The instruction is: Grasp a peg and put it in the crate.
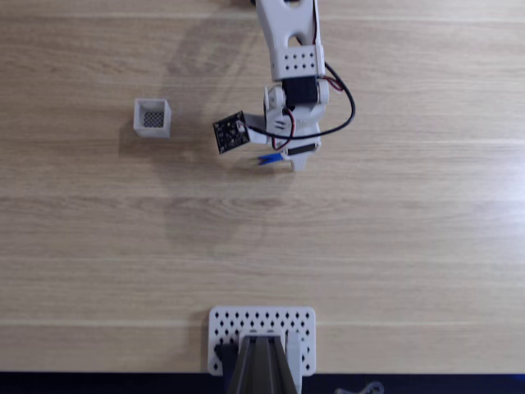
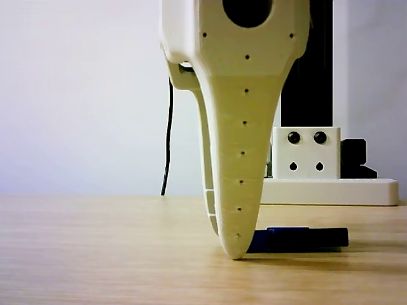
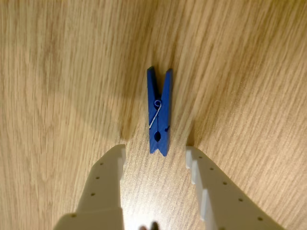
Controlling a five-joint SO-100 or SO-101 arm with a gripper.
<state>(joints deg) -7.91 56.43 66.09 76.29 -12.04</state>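
A wide wooden table [image 1: 394,238] is seen from above in the fixed view, with lots of bare room on it. A white plate with holes [image 1: 262,322] is fixed at the near edge. The white arm [image 1: 289,49] is stretched in from the far edge and is bent down toward the wood.

The claw [image 3: 155,154] is held open and low in the wrist view, with nothing gripped. One finger is set on each side of the near end of the peg [image 3: 159,115], and a little gap is left on both sides. This looks like the claw is lined up so the peg can be pinched across its thin sides.

In the other view, a fingertip [image 2: 235,244] is seen almost on the table, and the peg [image 2: 299,239] is laid flat just behind it.

The crate [image 1: 152,117] is stood well apart from the claw, to the left in the fixed view. Nothing is placed between them, so a clear path is left for the carry. The crate is small, so the peg may need to be dropped with care.
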